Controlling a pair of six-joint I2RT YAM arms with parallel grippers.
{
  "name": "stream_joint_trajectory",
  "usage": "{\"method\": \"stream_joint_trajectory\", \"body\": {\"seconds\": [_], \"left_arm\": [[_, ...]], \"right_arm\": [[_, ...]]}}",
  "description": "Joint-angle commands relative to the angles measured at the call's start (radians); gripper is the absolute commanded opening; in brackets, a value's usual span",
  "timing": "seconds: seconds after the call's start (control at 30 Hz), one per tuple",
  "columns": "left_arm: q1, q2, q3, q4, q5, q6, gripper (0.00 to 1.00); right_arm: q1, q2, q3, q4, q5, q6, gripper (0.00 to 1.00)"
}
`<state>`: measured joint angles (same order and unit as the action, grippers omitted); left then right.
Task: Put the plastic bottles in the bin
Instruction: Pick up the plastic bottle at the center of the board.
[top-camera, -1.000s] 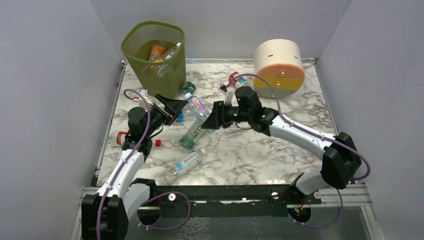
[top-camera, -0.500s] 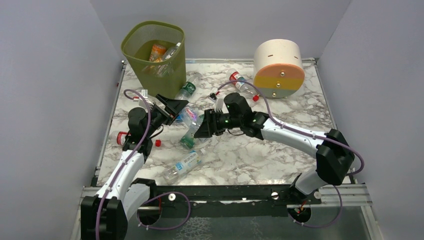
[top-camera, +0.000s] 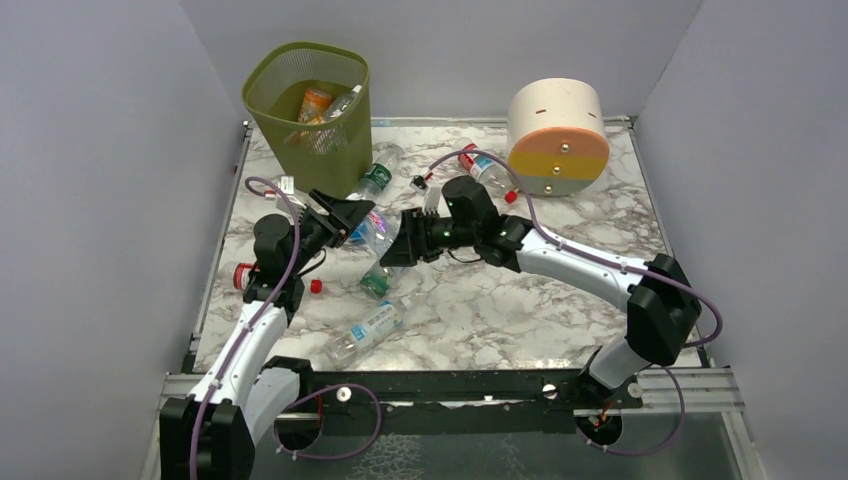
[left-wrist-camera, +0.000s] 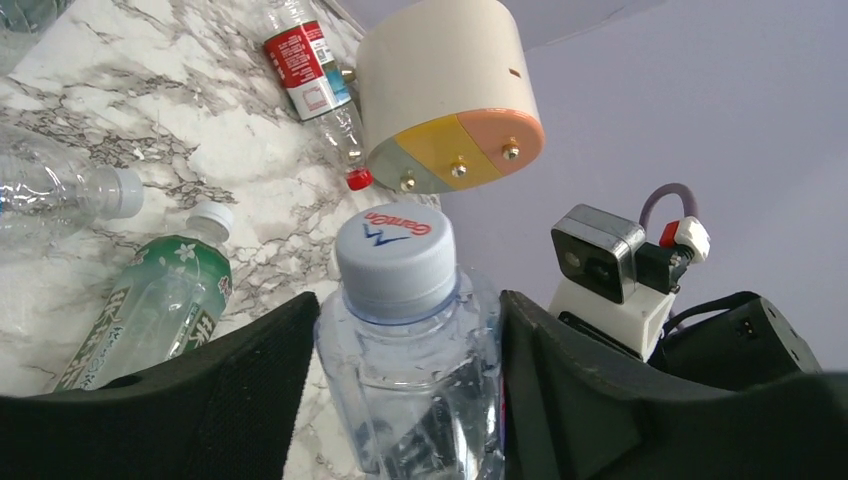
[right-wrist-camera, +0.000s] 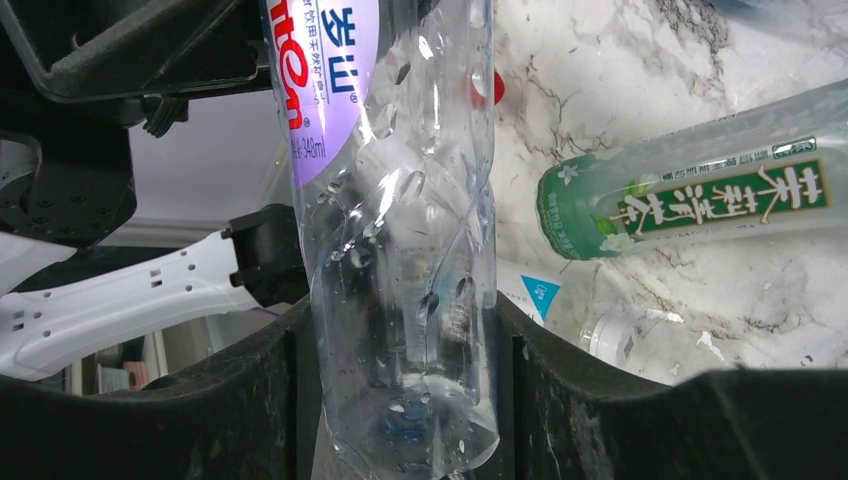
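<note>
One clear plastic bottle (top-camera: 374, 228) with a white cap and purple label hangs between both arms above the table. My left gripper (top-camera: 350, 216) is shut on its shoulder just below the cap (left-wrist-camera: 394, 258), both fingers pressed to the plastic. My right gripper (top-camera: 402, 240) is shut on its base end (right-wrist-camera: 405, 380). The olive mesh bin (top-camera: 335, 150) stands at the back left with bottles inside (top-camera: 316, 103). More bottles lie on the marble: a green-labelled one (top-camera: 377, 280) under the right gripper, one (top-camera: 367, 330) nearer the front, one (top-camera: 379, 174) by the bin, a red-labelled one (top-camera: 484, 167).
A cream cylinder (top-camera: 557, 125) with orange, yellow and grey bands lies at the back right. A red-capped bottle (top-camera: 243, 275) lies under the left arm. Grey walls close in the table on three sides.
The right arm carried the bottle leftward to the left gripper. The left gripper, open before, has shut on the bottle's cap end.
</note>
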<state>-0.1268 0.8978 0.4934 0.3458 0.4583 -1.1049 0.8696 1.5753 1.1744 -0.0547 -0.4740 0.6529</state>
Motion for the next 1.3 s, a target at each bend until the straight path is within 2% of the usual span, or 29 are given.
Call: {"method": "stream_joint_trajectory", "body": {"seconds": [0.0,0.27,0.37,0.6,0.73,1.27], "left_arm": [[-0.008,-0.002,0.05,-0.031,-0.004,0.036,0.66],[-0.011,0.021,0.107,-0.103,-0.011,0.077,0.45],[-0.011,0.03,0.124,-0.134,-0.011,0.097,0.4],[-0.013,0.031,0.132,-0.173,-0.025,0.13,0.4],[-0.012,0.046,0.136,-0.171,-0.025,0.137,0.4],[-0.014,0.152,0.24,-0.167,-0.016,0.187,0.4]], "right_arm": [[0.003,0.023,0.062,0.004,0.022,-0.031,0.57],[0.003,0.039,0.085,-0.005,0.024,-0.039,0.57],[0.003,0.043,0.096,-0.013,0.017,-0.04,0.61],[0.003,0.043,0.129,-0.061,0.013,-0.046,0.76],[0.003,0.034,0.157,-0.118,0.026,-0.063,0.81],[0.003,-0.112,0.191,-0.385,0.199,-0.138,0.88]]}}
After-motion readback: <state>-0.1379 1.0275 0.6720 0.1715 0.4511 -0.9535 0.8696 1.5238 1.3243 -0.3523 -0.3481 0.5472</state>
